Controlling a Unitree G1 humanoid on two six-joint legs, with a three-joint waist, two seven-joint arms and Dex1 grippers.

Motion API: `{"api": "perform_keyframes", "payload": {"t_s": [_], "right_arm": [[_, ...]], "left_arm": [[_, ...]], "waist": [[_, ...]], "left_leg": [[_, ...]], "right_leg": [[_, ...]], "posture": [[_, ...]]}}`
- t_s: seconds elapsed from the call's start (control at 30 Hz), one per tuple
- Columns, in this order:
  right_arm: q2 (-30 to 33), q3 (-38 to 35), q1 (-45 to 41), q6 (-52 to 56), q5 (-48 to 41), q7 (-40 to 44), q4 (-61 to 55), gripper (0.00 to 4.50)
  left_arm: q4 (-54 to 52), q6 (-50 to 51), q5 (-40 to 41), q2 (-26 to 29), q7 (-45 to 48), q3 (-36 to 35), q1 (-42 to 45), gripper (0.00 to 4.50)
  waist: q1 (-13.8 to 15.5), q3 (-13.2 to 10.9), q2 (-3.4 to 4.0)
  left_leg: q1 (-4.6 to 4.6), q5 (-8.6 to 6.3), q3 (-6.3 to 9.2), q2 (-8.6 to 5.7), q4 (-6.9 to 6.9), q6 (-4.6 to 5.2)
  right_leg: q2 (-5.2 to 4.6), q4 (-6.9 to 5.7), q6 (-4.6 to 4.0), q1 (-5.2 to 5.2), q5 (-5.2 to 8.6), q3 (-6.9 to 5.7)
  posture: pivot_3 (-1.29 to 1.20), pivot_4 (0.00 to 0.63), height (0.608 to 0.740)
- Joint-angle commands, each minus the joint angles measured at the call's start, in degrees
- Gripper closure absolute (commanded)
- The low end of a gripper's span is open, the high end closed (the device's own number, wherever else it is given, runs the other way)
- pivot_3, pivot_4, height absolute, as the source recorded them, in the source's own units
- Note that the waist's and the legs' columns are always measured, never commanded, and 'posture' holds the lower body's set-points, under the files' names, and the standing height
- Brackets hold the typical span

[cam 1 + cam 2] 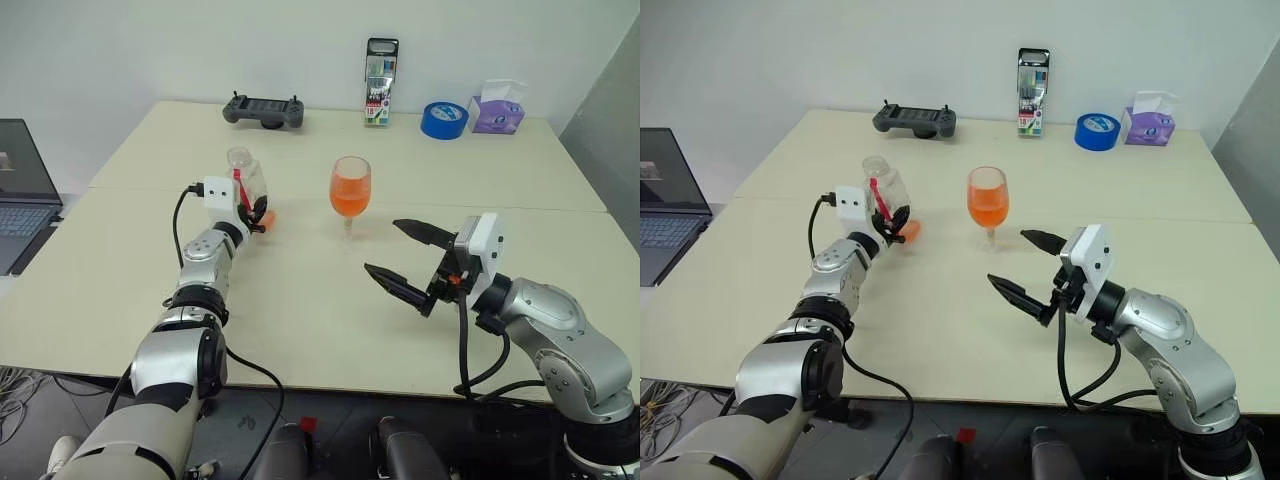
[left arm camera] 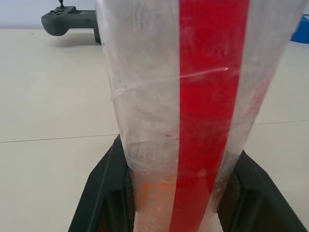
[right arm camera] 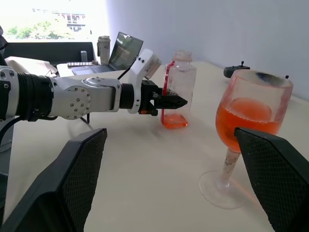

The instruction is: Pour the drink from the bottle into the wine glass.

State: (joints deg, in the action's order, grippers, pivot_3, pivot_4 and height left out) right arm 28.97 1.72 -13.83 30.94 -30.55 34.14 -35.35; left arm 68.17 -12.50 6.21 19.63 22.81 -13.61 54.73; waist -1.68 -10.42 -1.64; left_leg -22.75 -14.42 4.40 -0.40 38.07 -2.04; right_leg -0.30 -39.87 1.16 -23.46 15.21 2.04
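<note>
1. The bottle (image 3: 177,89) is gripped low on its sides by the left tool (image 1: 892,222), which is clenched tight around it. It is kept upright, probably so the last of the drink does not spill.
2. Only a little orange-red liquid is left at the bottom of the bottle, and no cap is seen on its neck.
3. The wine glass (image 1: 350,189) is standing on the bench (image 1: 300,300), just beside the bottle. It is more than half filled with the drink (image 3: 247,118), so the pouring looks done.
4. The bottle's base looks to be on the bench or just above it; which one cannot be told.
5. The right tool (image 1: 408,259) is held released and empty, near the glass but not touching it, maybe to keep clear.
</note>
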Motion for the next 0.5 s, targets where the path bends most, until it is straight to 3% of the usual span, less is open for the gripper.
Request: {"api": "perform_keyframes", "payload": {"t_s": [0.03, 0.07, 0.33, 0.5], "right_arm": [[0.0, -0.7, 0.1, 0.0, -0.7, -0.7, -2.6, 0.0], [0.0, -0.8, 0.2, 0.0, -0.8, -0.8, -2.6, 0.0], [0.1, -0.8, 0.5, 0.1, -0.6, -0.9, -2.7, 0.0], [-0.3, -0.6, 2.6, 0.3, 0.2, -2.4, -3.4, 0.0]], "left_arm": [[0.8, -2.1, -0.9, -0.6, -1.1, 0.8, -0.8, 2.82], [0.9, -2.4, -1.1, -1.0, -1.3, 0.9, -1.1, 2.82], [1.5, -3.1, -2.1, -1.3, -2.3, 1.7, -2.8, 0.19], [-1.1, -3.1, -2.2, -0.5, -4.5, 1.8, -5.9, 0.03]], "waist": [[0.0, 0.0, 0.0], [0.0, 0.0, 0.0], [0.0, 0.1, -0.02], [-0.1, 0.1, -0.02]], "left_leg": [[0.0, 0.0, 0.0, 0.0, 0.0, 0.0], [0.01, 0.0, 0.01, 0.0, 0.0, 0.0], [0.06, 0.0, 0.0, 0.0, -0.02, 0.0], [0.06, 0.0, 0.01, 0.02, -0.04, 0.0]], "right_leg": [[0.0, 0.0, 0.0, 0.0, 0.0, 0.0], [0.0, 0.0, 0.0, 0.0, 0.0, 0.0], [0.01, 0.01, 0.0, 0.05, 0.0, -0.01], [0.02, 0.01, 0.01, 0.05, 0.0, -0.01]], "posture": [[0.0, 0.15, 0.74], [0.0, 0.15, 0.74], [0.0, 0.15, 0.74], [0.0, 0.15, 0.74]]}}
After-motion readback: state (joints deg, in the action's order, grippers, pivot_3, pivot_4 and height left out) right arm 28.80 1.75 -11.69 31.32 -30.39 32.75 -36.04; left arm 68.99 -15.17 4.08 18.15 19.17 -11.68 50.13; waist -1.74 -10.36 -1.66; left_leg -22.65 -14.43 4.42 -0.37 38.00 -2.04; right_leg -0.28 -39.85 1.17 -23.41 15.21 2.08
